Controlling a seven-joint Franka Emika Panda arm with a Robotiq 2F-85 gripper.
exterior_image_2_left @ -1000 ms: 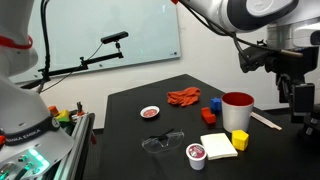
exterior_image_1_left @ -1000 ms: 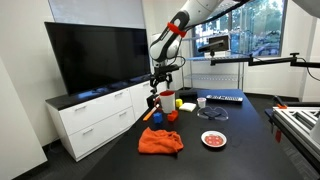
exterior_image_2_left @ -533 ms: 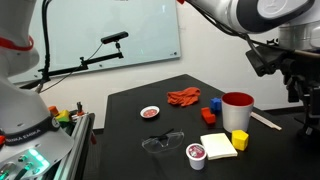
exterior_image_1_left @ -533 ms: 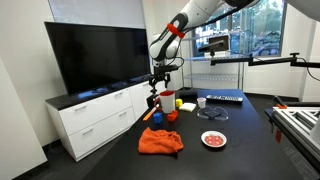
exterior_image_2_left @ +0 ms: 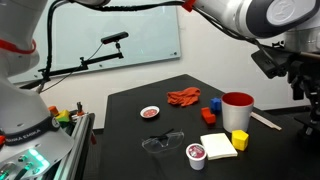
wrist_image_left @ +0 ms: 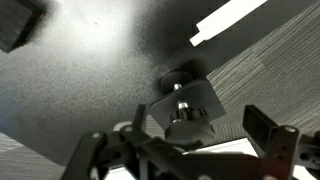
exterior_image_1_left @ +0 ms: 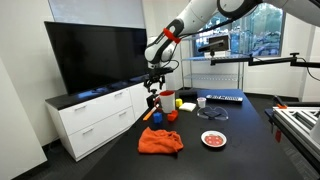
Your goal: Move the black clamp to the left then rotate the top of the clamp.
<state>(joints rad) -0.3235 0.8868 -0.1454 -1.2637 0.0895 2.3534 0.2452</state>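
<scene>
Wrist view: small black upright clamp [wrist_image_left: 181, 106] is sitting beneath spread, empty gripper [wrist_image_left: 178, 140].
Clamp place: just beside plastic cup [exterior_image_1_left: 167, 100] with red inside.
Change: gripper is shifting into line above clamp; grasp likely coming next.

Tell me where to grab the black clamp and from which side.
Grip the black clamp around its upper body, coming straight down from above. It stands upright at the table edge, probably slim enough for the open gripper, which hangs over it, fingers flanking it in the wrist view.
</scene>
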